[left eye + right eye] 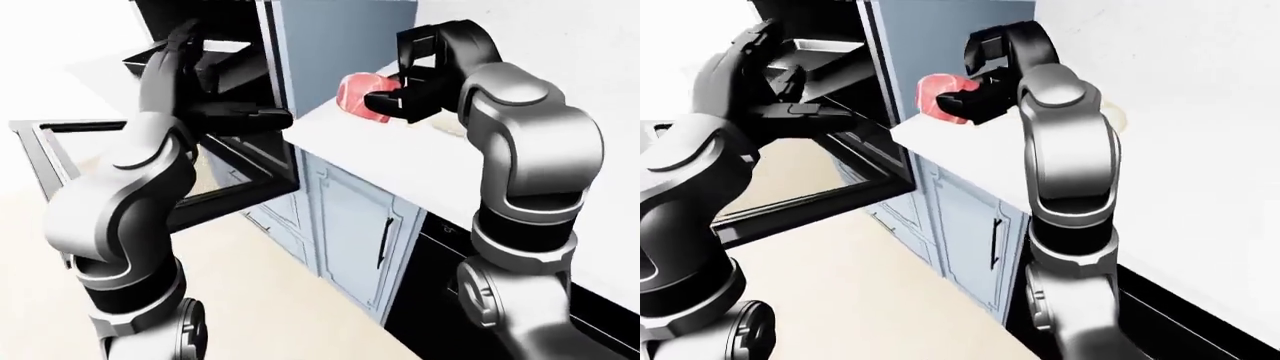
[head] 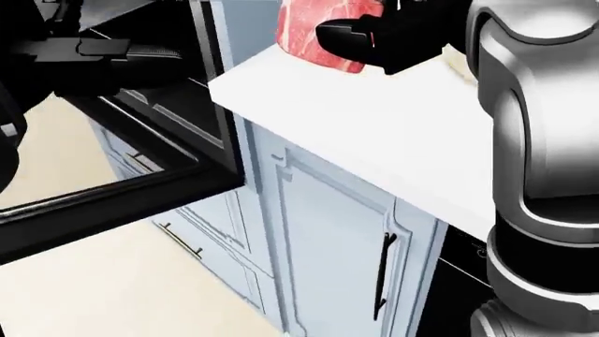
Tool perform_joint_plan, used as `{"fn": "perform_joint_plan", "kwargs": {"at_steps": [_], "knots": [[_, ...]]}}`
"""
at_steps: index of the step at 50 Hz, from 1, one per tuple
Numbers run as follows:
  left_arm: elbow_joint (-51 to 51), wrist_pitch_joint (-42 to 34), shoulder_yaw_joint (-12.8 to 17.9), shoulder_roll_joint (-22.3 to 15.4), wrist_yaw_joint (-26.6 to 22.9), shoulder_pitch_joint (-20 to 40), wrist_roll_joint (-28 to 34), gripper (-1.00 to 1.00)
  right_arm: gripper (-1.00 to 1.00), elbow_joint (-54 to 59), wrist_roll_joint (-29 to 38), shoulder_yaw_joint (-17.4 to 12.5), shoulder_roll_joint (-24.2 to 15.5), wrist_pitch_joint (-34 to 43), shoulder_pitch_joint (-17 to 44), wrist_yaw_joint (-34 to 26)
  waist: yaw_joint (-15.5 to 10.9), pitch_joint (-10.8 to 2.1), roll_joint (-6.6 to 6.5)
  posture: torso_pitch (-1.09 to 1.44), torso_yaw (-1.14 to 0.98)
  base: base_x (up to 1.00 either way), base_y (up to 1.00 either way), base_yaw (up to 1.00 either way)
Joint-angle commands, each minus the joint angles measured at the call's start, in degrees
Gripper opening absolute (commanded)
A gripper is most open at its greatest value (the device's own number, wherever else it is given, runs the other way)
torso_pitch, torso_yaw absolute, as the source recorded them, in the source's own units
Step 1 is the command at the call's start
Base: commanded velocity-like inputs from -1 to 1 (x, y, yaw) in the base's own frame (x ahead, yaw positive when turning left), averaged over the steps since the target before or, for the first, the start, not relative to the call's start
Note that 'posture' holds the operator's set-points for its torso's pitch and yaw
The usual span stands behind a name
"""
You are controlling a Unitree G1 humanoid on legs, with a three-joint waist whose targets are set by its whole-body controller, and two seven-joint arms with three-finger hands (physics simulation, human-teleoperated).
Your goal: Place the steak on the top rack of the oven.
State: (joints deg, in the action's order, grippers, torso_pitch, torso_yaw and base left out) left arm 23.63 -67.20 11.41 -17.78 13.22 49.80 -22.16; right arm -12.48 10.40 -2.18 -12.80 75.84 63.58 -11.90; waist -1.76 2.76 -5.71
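Left-eye view: we are noting a thick, marbled red-and-pink steak (image 1: 357,91), rounded in outline, standing nearly on edge with its broad face turned to the view's left. We are seeing the right hand (image 1: 400,101) clamping it between black fingers, above the smooth white counter (image 2: 374,119). We are recording the left hand (image 1: 240,118) reaching toward the open black oven (image 1: 215,67), holding nothing; its spread is unclear.

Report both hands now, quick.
Left hand: open, holding nothing, reaching toward the open oven.
Right hand: shut on the steak, held above the counter.
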Motion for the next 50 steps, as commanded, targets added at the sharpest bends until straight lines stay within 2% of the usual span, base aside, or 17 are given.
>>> {"fn": "perform_joint_plan", "kwargs": {"at_steps": [1,4,12,14,15,16,18,24,29,31,32,36,44,46,47,49,50], "knots": [[1.37,1.34,0.61,-0.52,0.13,1.66,0.30,1.00,-1.00,-1.98,0.11,-0.40,-0.36,-1.88,1.84,-0.08,0.26,-1.69,-0.26,0.00,0.00,-0.17,0.00,1.00],[1.54,1.23,0.69,-0.53,0.16,1.62,0.27,1.00,-1.00,-2.00,0.25,-0.39,-0.08,-1.96,1.69,-0.10,-0.39,-2.91,1.12,0.00,0.00,-0.17,0.00,1.00],[1.27,1.66,0.55,-0.45,0.13,1.36,0.41,1.00,-1.00,-1.85,0.55,-0.42,0.06,-2.39,1.24,-0.31,0.91,-1.13,6.01,0.00,0.00,-0.17,0.00,1.00],[1.40,1.57,0.53,-0.49,0.11,1.19,0.48,1.00,-1.00,-1.79,0.65,-0.38,0.25,-2.75,0.72,-0.24,1.12,-1.84,9.03,0.00,0.00,-0.17,0.00,1.00],[1.29,1.50,0.67,-0.67,0.03,1.32,0.49,1.00,-1.00,-1.65,0.66,-0.41,0.30,-2.87,0.74,-0.26,1.08,-3.99,11.51,0.00,0.00,-0.17,0.00,1.00],[1.19,1.50,0.70,-0.75,0.00,1.45,0.52,1.00,-1.00,-1.51,0.70,-0.36,0.28,-2.72,1.00,-0.31,1.67,-1.47,8.51,0.00,0.00,-0.17,0.00,1.00],[1.01,1.62,0.62,-0.80,-0.08,1.46,0.63,1.00,-1.00,-0.91,0.68,-0.44,0.23,-3.14,1.31,-0.39,0.69,-2.02,8.98,0.00,0.00,-0.17,0.00,1.00],[0.54,2.17,0.16,-0.38,-0.14,1.50,0.99,1.00,-1.00,-1.17,0.87,-0.39,-0.01,-2.99,1.07,-0.73,0.29,-1.49,5.42,0.00,0.00,-0.17,0.00,1.00],[0.46,2.27,0.19,-0.36,-0.39,1.38,1.22,1.00,-1.00,-1.01,1.02,-0.48,0.12,-3.42,0.81,-0.78,0.50,-1.35,1.48,0.00,0.00,-0.17,0.00,1.00],[0.70,2.34,0.13,-0.29,-0.47,0.99,1.35,1.00,-1.00,-1.43,1.12,-0.35,0.25,-3.24,0.49,-0.82,0.25,-2.27,-1.91,0.00,0.00,-0.17,0.00,1.00],[0.65,2.56,0.06,-0.26,-0.58,0.82,1.45,1.00,-1.00,-1.60,1.17,-0.31,0.29,-3.18,0.31,-0.85,0.08,-1.56,-0.05,0.00,0.00,-0.17,0.00,1.00],[1.00,2.26,0.12,-0.08,-0.68,0.73,1.52,1.00,-1.00,-1.97,1.32,-0.24,0.54,-3.14,-0.18,-0.81,-0.41,-2.92,1.72,0.00,0.00,-0.17,0.00,1.00],[1.51,2.12,0.31,0.11,-0.72,0.27,1.57,1.00,-1.00,-2.12,1.49,-0.44,0.79,-3.10,-0.28,-0.68,0.88,-1.29,6.76,0.00,0.00,-0.17,0.00,1.00],[1.39,2.45,0.27,0.14,-0.84,0.07,1.64,1.00,-1.00,-2.26,1.48,-0.62,0.79,-2.97,-0.30,-0.52,3.64,-3.18,13.68,0.00,0.00,-0.17,1.00,0.00],[1.36,2.36,0.30,0.16,-0.81,0.21,1.63,1.00,-1.00,-2.17,1.38,-0.71,0.78,-3.23,-0.32,-0.49,3.11,-0.34,10.65,0.00,0.00,-0.16,0.84,0.00],[1.45,2.30,0.24,0.21,-0.78,0.18,1.64,1.00,-1.00,-2.15,1.22,-1.10,0.86,-3.37,-0.07,-0.19,2.69,-2.90,10.77,0.00,0.00,-0.09,0.38,0.00],[1.44,2.22,0.23,0.21,-0.75,0.26,1.66,1.00,-1.00,-1.92,1.11,-1.36,0.77,-3.54,-0.13,0.07,2.45,-1.74,9.76,0.00,0.00,0.00,0.00,0.00]]}}
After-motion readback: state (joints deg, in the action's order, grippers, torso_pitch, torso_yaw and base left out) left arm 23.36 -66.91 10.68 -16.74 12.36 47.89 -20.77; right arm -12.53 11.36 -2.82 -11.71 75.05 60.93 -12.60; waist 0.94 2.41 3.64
